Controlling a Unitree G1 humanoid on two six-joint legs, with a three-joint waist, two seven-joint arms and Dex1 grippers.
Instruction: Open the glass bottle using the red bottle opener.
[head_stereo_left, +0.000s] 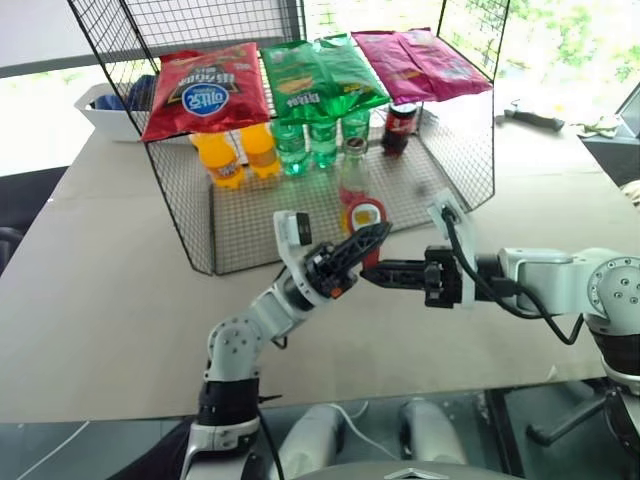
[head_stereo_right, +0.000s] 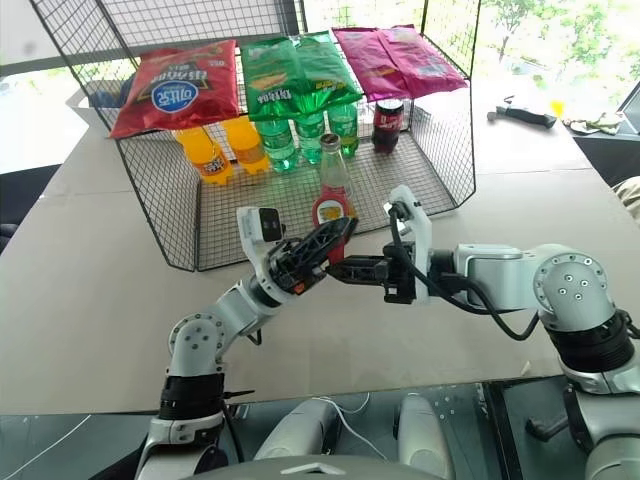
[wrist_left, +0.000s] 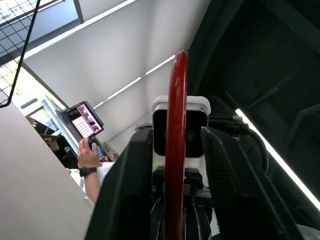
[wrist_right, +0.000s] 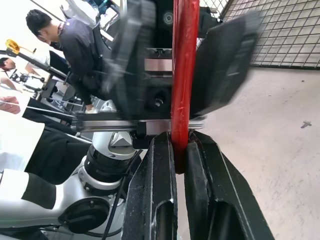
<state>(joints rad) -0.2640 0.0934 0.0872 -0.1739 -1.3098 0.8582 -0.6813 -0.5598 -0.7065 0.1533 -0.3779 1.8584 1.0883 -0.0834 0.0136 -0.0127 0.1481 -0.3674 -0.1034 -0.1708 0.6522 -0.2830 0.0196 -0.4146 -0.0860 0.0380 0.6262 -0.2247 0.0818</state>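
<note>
The red bottle opener (head_stereo_left: 366, 216) is upright between both grippers above the table, its ring head sticking up. My right gripper (head_stereo_left: 372, 272) comes in from the right and is shut on the opener's (wrist_right: 184, 75) lower end. The left gripper (head_stereo_left: 374, 236) reaches up from the left with its fingers spread on either side of the opener (wrist_left: 176, 150), a gap on each side. Just behind the opener, the glass bottle (head_stereo_left: 353, 168) stands on the front part of the wire rack's floor, its lower part hidden by the opener.
A black wire rack (head_stereo_left: 250, 235) holds orange bottles (head_stereo_left: 222, 158), green bottles (head_stereo_left: 305, 145), a dark bottle (head_stereo_left: 400, 128) and chip bags (head_stereo_left: 205, 88) on top. A white bin (head_stereo_left: 100, 112) sits back left, a tool (head_stereo_left: 532, 115) back right. People (wrist_right: 75, 45) stand nearby.
</note>
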